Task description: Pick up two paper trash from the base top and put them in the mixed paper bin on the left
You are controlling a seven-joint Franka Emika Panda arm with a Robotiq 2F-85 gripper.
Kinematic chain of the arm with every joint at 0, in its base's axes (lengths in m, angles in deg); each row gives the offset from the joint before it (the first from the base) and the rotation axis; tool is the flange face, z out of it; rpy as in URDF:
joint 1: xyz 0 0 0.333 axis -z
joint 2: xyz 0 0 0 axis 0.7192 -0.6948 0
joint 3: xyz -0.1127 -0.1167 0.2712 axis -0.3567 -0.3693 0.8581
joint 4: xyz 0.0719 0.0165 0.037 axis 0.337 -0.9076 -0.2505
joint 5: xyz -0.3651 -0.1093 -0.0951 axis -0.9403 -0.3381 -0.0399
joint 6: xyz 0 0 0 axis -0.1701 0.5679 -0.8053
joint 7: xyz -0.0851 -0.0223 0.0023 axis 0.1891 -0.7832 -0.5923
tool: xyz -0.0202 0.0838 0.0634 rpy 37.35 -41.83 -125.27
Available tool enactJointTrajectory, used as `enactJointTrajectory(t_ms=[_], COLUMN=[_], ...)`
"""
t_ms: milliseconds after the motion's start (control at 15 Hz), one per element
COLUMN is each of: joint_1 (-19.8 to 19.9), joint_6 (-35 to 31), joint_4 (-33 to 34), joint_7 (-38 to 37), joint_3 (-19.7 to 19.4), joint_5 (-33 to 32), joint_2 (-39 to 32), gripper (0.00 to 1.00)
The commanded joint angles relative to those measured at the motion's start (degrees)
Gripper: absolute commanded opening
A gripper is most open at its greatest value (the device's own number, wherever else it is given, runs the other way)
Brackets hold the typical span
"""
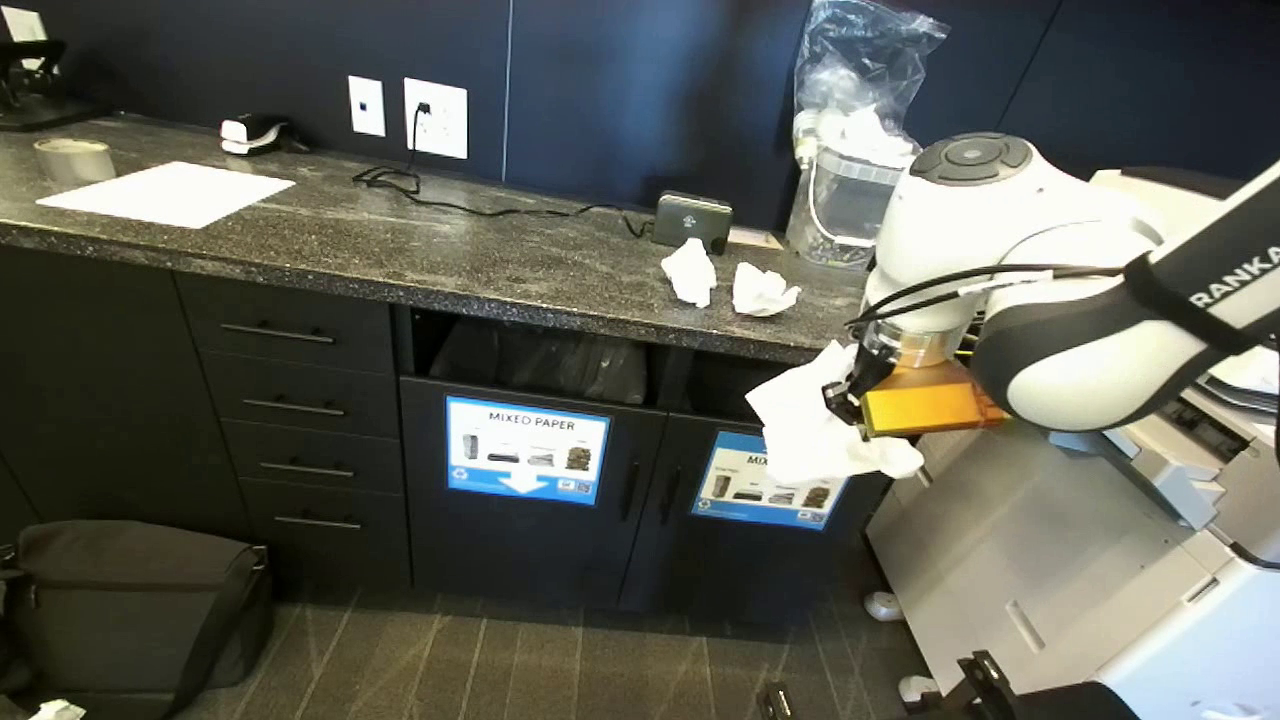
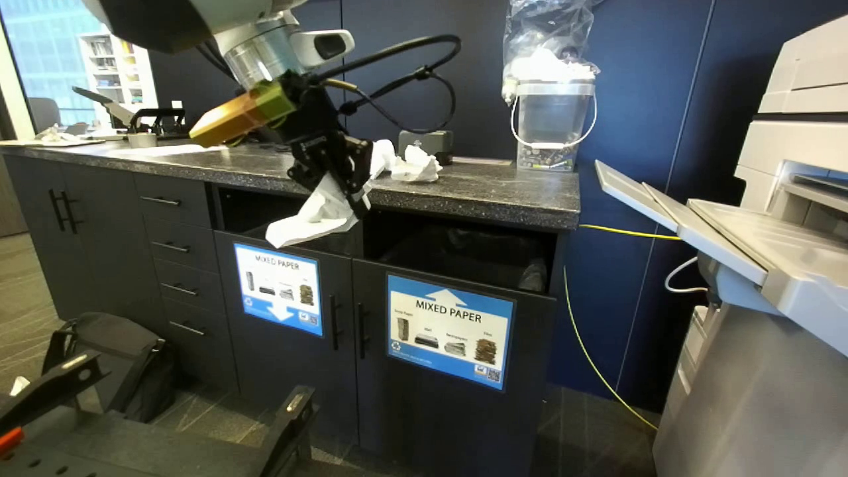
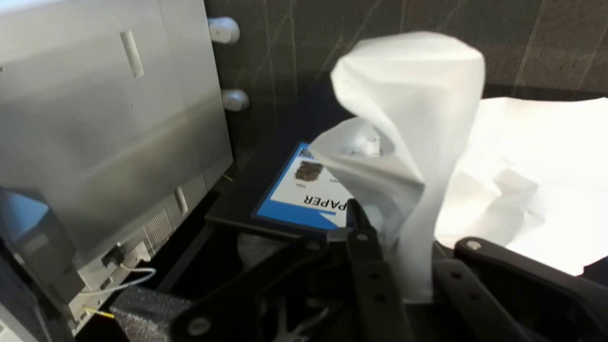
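Two crumpled white paper wads, a left one (image 1: 690, 272) and a right one (image 1: 763, 291), sit on the dark speckled countertop (image 1: 480, 250). In an exterior view the right wad (image 2: 416, 165) shows beside my gripper, and the left one is partly hidden. My gripper (image 1: 848, 405) is shut on a large creased white paper (image 1: 815, 425), off the counter's front edge near the right cabinet door. The paper also shows in an exterior view (image 2: 315, 215) and between my fingers in the wrist view (image 3: 427, 118). The left mixed paper bin opening (image 1: 540, 360) holds a dark bag.
A right bin opening (image 2: 464, 255) lies beside the left one under the counter. A clear bucket (image 1: 850, 205), a small dark box (image 1: 692, 222) and a flat white sheet (image 1: 170, 193) lie on the counter. A grey printer (image 1: 1010, 530) stands at the right.
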State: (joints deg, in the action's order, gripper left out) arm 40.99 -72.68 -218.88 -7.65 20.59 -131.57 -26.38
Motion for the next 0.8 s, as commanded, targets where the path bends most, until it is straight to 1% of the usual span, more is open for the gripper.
enactJointTrajectory(t_ms=[0, 200, 267, 333, 400, 467, 533, 600, 667, 733], joint_1=[3.75, 4.65, 4.68, 5.0, 5.36, 6.16, 7.18, 7.54, 7.32, 7.23], joint_6=[-7.18, -10.64, -12.28, -13.7, -15.38, -17.7, -20.91, -22.67, -23.05, -22.65], joint_4=[5.54, 13.5, 17.26, 20.08, 22.25, 23.67, 24.64, 25.96, 27.94, 28.79], joint_7=[-6.08, -16.44, -21.04, -25.66, -27.33, -26.36, -22.42, -20.95, -21.86, -22.66], joint_3=[-1.71, -2.58, -2.79, -2.84, -2.54, -2.16, -1.84, -1.44, -1.18, -0.83], joint_5=[-15.99, -30.38, -35.02, -38.99, -40.31, -38.55, -34.79, -32.24, -30.73, -29.98], joint_2=[-4.26, -11.02, -14.98, -18.5, -21.58, -24.83, -28.4, -32.11, -35.94, -37.62], gripper=[0.09, 0.08, 0.08, 0.07, 0.07, 0.07, 0.08, 0.07, 0.08, 0.07])
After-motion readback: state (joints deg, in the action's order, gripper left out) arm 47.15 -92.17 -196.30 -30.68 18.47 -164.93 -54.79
